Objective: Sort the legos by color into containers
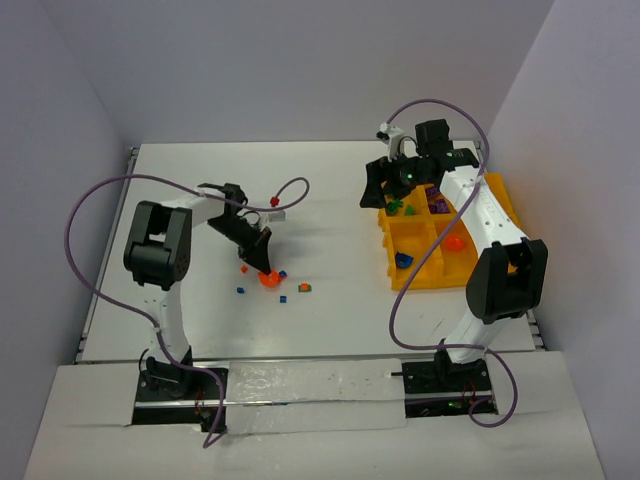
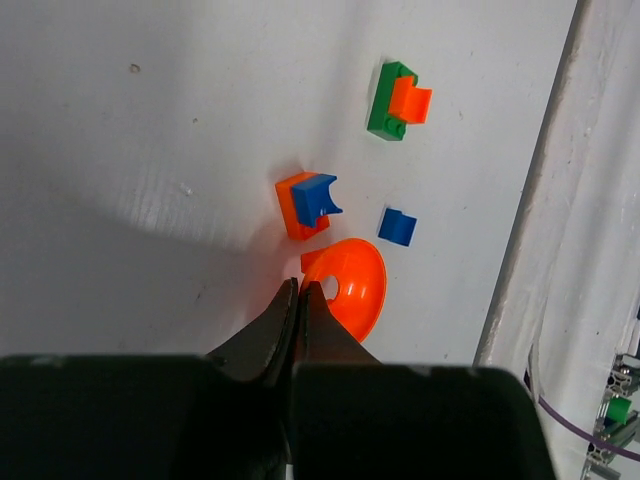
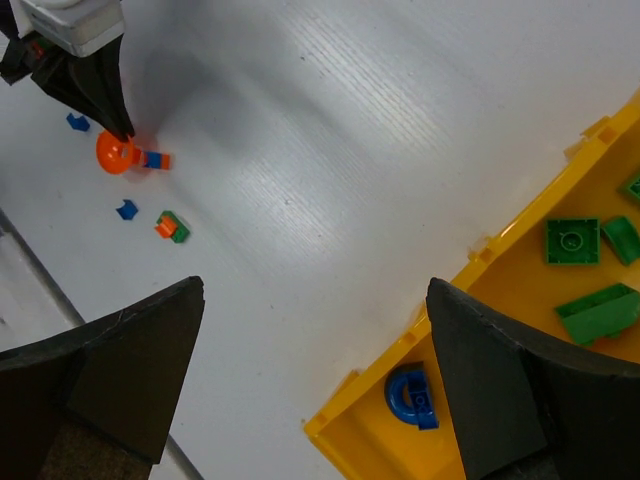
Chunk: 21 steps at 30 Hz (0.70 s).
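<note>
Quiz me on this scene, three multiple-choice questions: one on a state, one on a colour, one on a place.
1. The right hand is: A open, empty; B shut on a brick; C shut, empty.
2. The curved piece in the tray's corner compartment is: A green; B blue; C purple.
3. The orange dish lies: A in the tray; B in the right hand; C on the table, at the left hand's tips.
Answers: A, its fingers stand wide apart, nothing between; B, blue against the yellow; C, the left wrist view shows it on the table, rim pinched.
</note>
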Tool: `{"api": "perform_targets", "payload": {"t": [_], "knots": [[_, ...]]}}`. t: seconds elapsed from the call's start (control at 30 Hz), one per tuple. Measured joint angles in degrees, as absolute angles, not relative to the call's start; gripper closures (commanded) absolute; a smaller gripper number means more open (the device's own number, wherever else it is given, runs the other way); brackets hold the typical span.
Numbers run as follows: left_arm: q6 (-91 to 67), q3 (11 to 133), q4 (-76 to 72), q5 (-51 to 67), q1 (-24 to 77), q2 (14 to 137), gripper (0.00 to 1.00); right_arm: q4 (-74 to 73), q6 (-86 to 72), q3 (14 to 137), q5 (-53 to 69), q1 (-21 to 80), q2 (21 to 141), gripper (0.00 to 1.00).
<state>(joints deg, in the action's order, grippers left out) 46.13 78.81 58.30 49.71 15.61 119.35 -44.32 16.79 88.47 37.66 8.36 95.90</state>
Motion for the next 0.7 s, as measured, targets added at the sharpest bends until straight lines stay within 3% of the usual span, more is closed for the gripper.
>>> {"api": "perform_targets", "payload": {"t": [0.27,0.5,0.7], "knots": [[37.0,84.2,55.7,51.3,12.8,107.1,1.0,-39.3,6.2,88.1,43.9,8.6,95.1,0.0],[12.2,81.7,35.2,49.2,14.6,94.0,1.0,-36.5,1.7,88.0,46.1,13.7,94.5,0.0],[-0.1,81.6,25.9,44.6,18.1,92.7,1.0,-36.0,0.0,88.4,47.6,20.1,94.7,0.02]]}}
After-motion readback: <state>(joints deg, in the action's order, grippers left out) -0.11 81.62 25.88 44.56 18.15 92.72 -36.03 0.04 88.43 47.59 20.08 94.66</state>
